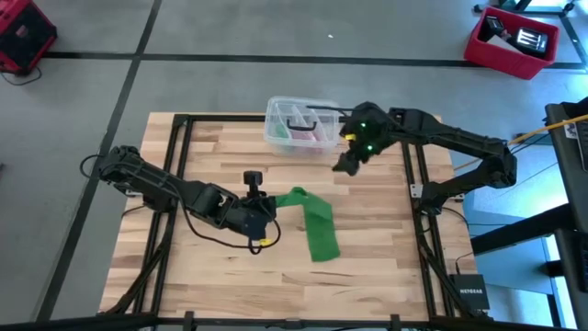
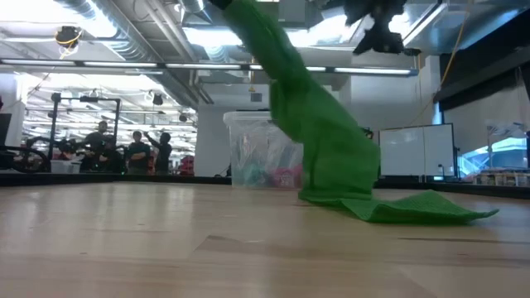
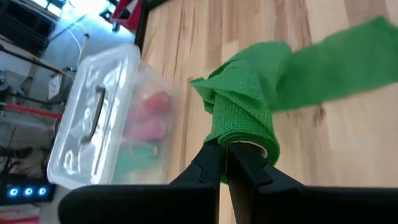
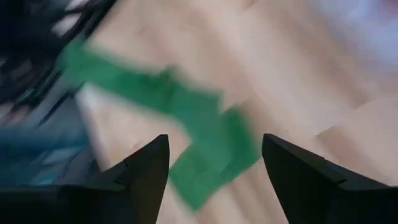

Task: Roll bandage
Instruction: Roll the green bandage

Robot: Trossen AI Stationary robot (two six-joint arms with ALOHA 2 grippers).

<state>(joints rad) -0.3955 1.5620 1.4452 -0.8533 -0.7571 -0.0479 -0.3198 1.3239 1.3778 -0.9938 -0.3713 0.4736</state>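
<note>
Left tool (image 1: 260, 223) pinched tight on bandage (image 1: 317, 225) end mid-tabletop (image 1: 211, 161), strip lifted there, tail draped flat rightward; soft, light, floppy, likely needs grabbing near the wound end; right tool (image 1: 346, 164) wide, empty, hovering by clear box (image 1: 299, 124).

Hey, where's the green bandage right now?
In the high view the bandage is near the table's middle, one end lifted in the shut left end effector, the rest trailing on the wood toward the front edge, with the clear plastic box farther back.
</note>
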